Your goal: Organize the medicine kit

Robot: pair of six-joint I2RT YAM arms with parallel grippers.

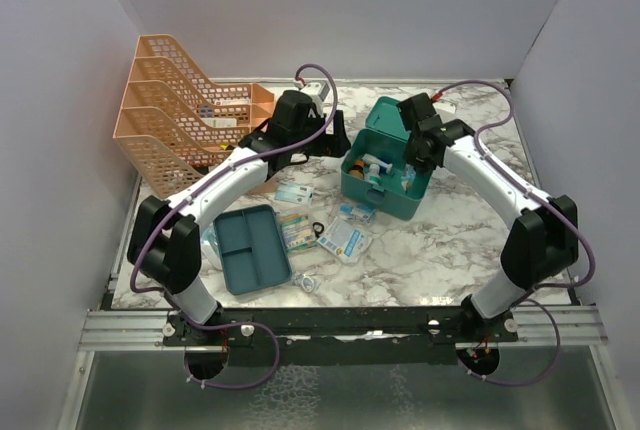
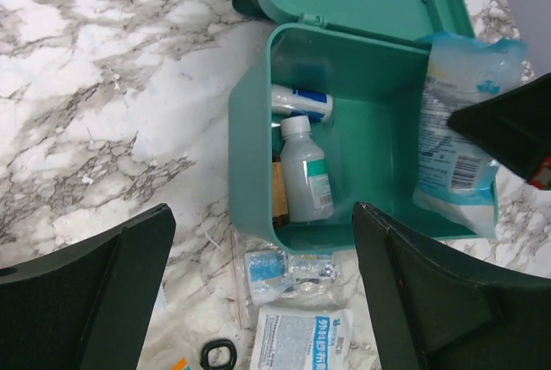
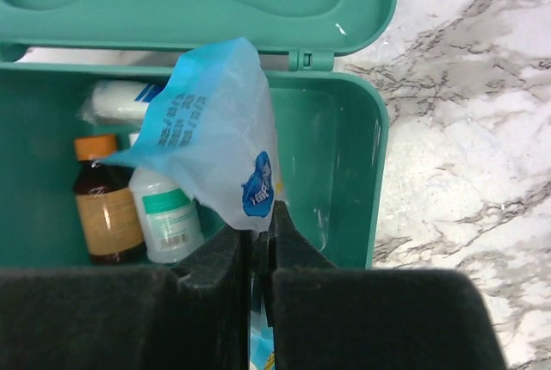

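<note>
The medicine kit (image 1: 385,200) is a teal box standing open at the middle right of the table, its lid tipped back. Inside lie a clear bottle with a green label (image 2: 306,168), a brown bottle (image 3: 108,211) and a white roll with blue print (image 2: 301,101). My right gripper (image 3: 263,219) is shut on a blue-and-white plastic packet (image 3: 215,129), which hangs over the kit's right half (image 2: 456,129). My left gripper (image 2: 258,211) is open and holds nothing, hovering over the table by the kit's back-left corner.
A clear sachet (image 2: 284,271), a white packet with blue print (image 2: 301,340) and a black ring (image 2: 218,354) lie on the marble beside the kit. A flat teal divided tray (image 1: 250,248) sits front left. An orange mesh rack (image 1: 175,115) stands back left.
</note>
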